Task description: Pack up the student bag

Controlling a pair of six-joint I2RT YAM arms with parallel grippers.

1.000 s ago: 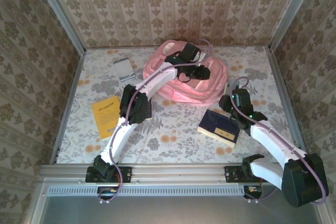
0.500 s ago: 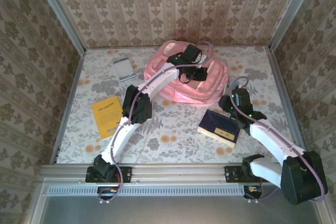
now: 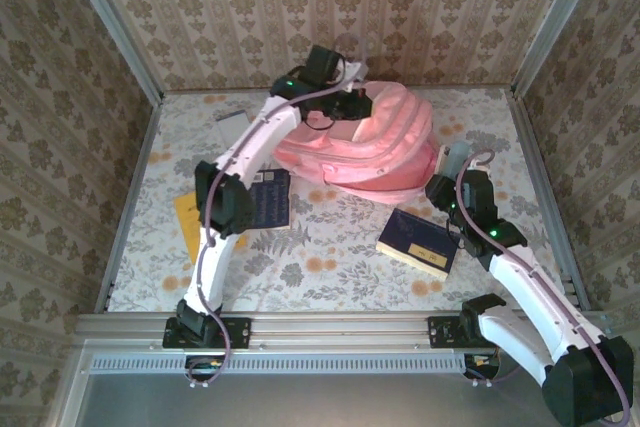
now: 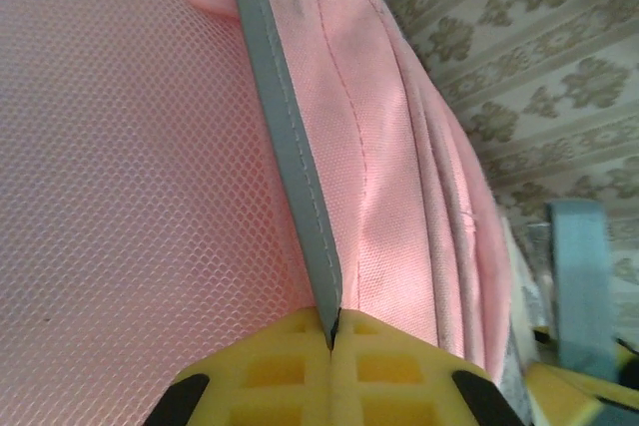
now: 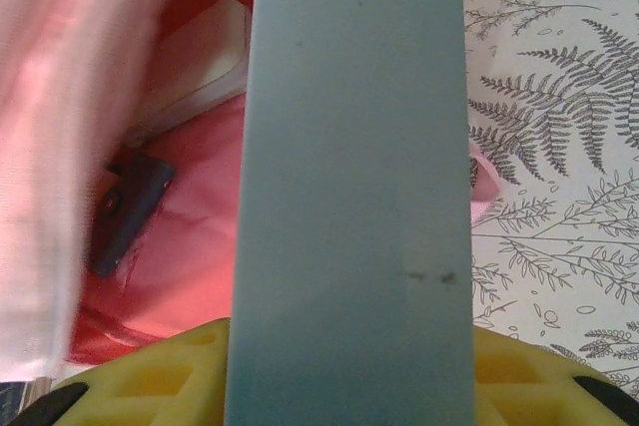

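I was operating inside a staged lab booth: 3 damask-wallpapered panel walls [image 3: 330,17], grey aluminium frame rail [image 3: 330,325], floral-print tabletop [image 3: 330,247].

left gripper [image 4: 331,334] | jaws closed onto student bag [image 3: 385,142] grey trim [image 4: 290,162] | bag hauled up, backward (reshaped)

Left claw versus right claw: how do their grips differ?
Left claw is shut on thin grey trim of the student bag; right claw stands wider, clamped on a flat pale blue slab. Left claw is at the bag's far side, right claw at its right edge. Both have yellow fingers.
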